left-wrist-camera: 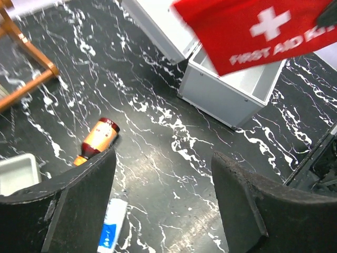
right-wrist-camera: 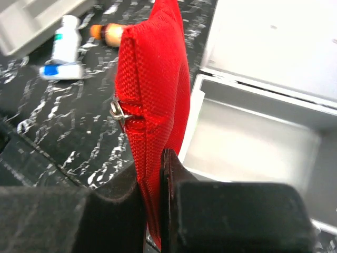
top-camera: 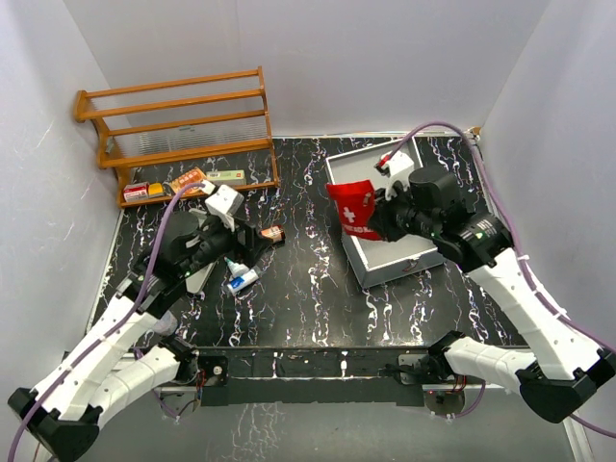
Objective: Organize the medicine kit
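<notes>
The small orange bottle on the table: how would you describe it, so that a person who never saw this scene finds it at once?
Start at the wooden rack in the back left corner of the black marbled table. Just in front of the rack's right end, the orange bottle lies on its side. Its orange colour sets it apart from the blue-and-white tube nearby.

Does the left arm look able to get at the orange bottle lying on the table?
Probably yes: the left claw is open, the orange bottle lies just ahead of it, with only bare table between.
</notes>
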